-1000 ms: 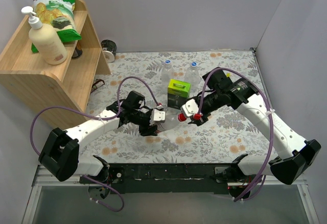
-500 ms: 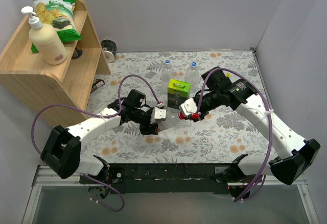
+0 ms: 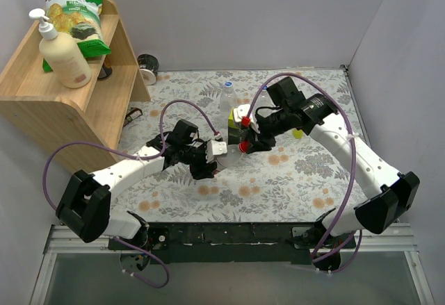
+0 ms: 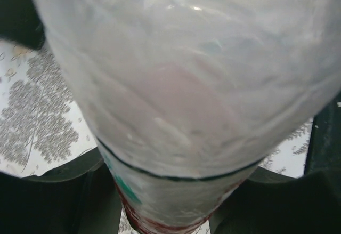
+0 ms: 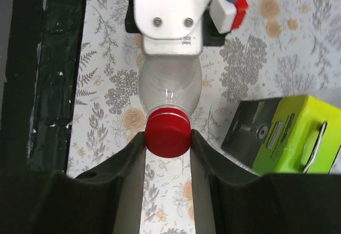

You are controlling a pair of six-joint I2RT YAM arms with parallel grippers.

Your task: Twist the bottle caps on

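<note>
Largest first: the floral table (image 3: 306,180), with a wooden shelf (image 3: 62,103) at its left edge. Next, between the two arms, a green box (image 3: 240,119), standing just behind the work.

Then the labelled bottle (image 5: 169,87), clamped round its body by the left gripper (image 3: 208,162), fingers closed on it; exact tilt unclear. Looks light and thin-walled. Likely to dent under a hard squeeze and to spin in a slack one, so best taken round the stiffer shoulder or the labelled middle.

Smallest, the red cap (image 5: 168,131), set against the bottle's mouth and pinched across its rim by the right gripper (image 5: 168,140), fingers closed on it. Small and rigid. Needs squaring to the neck before turning, to avoid cross-threading.

At the back of the table, another clear bottle (image 3: 227,100), upright, with a blue cap (image 3: 227,83) on top.

Hard to judge how far onto the thread. Neck hidden behind the cap in the right wrist view. Nothing but blurred plastic and a strip of label in the left wrist view. Any third bottle not made out, perhaps behind the right arm.
</note>
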